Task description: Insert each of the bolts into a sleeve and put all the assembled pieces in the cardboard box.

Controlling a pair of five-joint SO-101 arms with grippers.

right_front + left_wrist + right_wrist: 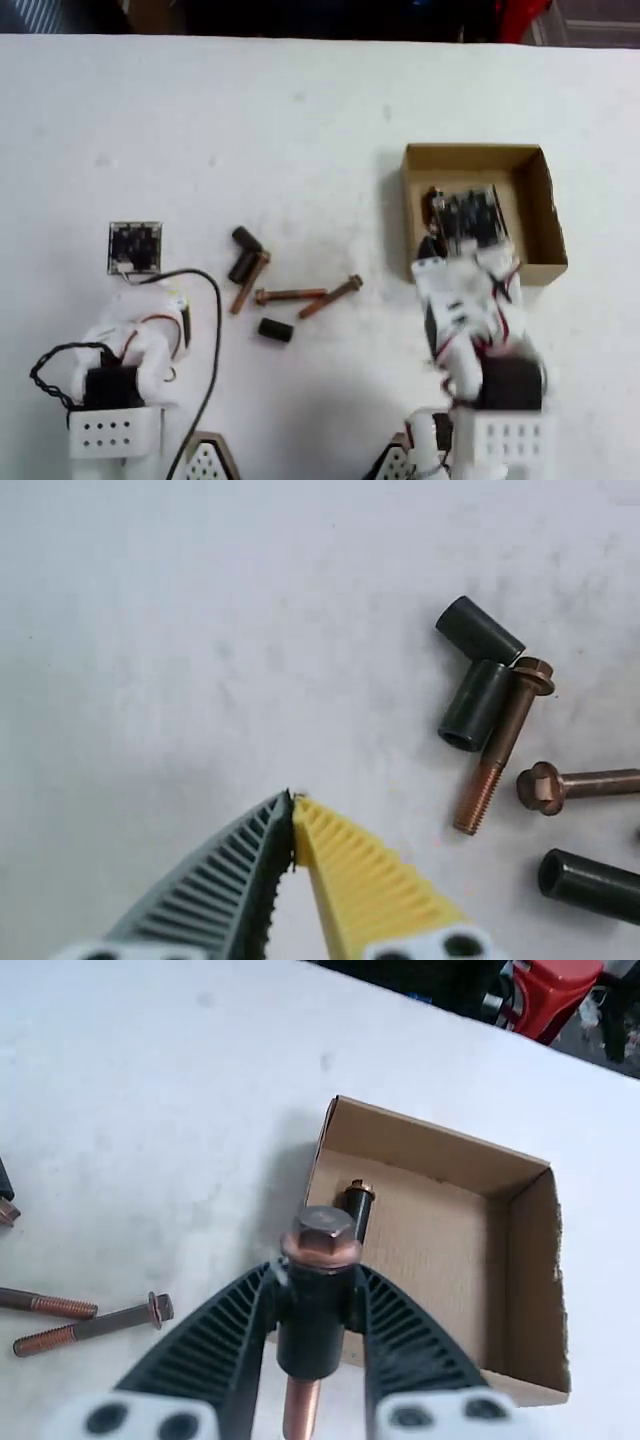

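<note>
My right gripper (318, 1278) is shut on a black sleeve with a copper bolt (320, 1305) through it, head up, held over the near edge of the cardboard box (440, 1235). One assembled piece (358, 1206) lies inside the box by its wall. In the high view the right gripper (462, 222) hangs over the box (532, 200). My left gripper (293, 802) is shut on nothing, above bare table left of the loose parts. Three bolts (291, 295) and three black sleeves (243, 265) lie at the table's middle; one bolt (503, 745) rests against a sleeve (474, 706).
The white table (320, 120) stretches wide behind the parts and the box. A black cable (212, 330) trails from the left arm toward the front edge. One loose sleeve (275, 330) lies nearest the arms' bases.
</note>
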